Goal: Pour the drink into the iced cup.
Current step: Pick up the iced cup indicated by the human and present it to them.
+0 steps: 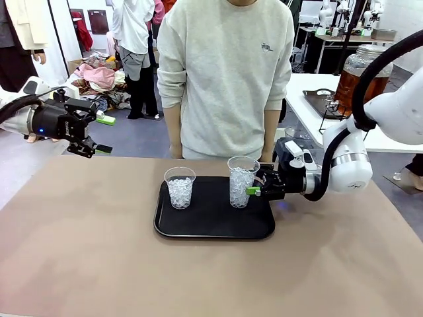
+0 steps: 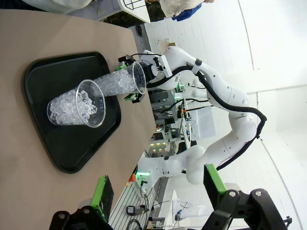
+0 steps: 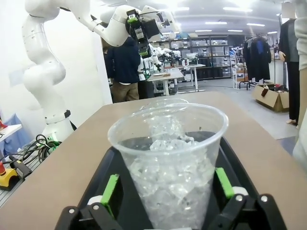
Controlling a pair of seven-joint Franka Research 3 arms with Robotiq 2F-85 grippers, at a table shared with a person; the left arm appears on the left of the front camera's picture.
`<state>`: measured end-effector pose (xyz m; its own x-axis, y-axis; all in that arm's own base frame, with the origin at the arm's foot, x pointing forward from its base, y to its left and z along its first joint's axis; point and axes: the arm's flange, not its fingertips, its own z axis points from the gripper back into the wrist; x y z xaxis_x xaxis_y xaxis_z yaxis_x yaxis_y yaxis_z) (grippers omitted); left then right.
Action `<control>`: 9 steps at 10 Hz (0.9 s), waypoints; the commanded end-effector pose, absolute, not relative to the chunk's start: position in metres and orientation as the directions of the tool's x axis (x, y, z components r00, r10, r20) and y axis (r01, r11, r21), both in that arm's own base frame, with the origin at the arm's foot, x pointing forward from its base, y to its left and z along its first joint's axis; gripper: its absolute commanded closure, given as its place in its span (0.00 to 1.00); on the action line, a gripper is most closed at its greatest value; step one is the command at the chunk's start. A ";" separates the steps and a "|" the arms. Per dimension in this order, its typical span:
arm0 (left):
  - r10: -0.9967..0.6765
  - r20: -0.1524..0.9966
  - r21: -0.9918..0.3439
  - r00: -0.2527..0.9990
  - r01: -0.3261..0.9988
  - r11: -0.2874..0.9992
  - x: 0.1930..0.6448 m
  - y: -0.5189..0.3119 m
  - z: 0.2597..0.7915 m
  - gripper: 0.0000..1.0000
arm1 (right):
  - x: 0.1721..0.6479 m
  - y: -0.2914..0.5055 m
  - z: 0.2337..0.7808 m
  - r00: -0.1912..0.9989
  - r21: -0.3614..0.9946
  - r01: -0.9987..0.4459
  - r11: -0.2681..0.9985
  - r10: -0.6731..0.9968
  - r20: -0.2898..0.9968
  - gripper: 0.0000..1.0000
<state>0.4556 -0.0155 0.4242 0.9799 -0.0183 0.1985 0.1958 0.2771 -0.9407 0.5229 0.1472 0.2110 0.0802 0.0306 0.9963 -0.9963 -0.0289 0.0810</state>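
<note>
My right hand (image 1: 256, 182) is spread wide around the iced cup (image 1: 242, 183) by the right edge of the tray (image 1: 211, 230), not yet clamped. My left hand (image 1: 104, 135) hangs released over the far left corner of the table (image 1: 79, 257). The amber drink (image 1: 357, 86) seems to sit in a jar off the table. I judge I'm securing the cup, so next I close gently without crushing it.

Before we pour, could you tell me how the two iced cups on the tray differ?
The right cup is taller than the left cup. The right cup's ice nearly reaches its rim; the left cup is about three-quarters full. The right tool, open, straddles the right cup; the left cup stands free. Both are clear, upright on the black tray.
</note>
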 end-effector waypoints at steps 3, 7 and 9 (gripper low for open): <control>-0.014 0.205 -0.939 0.979 0.200 0.279 0.455 -0.015 0.426 0.00 | 0.529 0.168 0.213 0.107 0.106 -0.994 0.006 0.044 0.993 0.00; -0.014 0.205 -0.939 0.979 0.200 0.279 0.455 -0.015 0.426 0.00 | 0.529 0.170 0.213 0.124 0.124 -0.992 0.003 0.040 0.991 0.00; -0.014 0.205 -0.939 0.979 0.200 0.279 0.455 -0.015 0.426 0.00 | 0.529 0.171 0.213 0.152 0.152 -0.988 0.003 0.036 0.988 0.32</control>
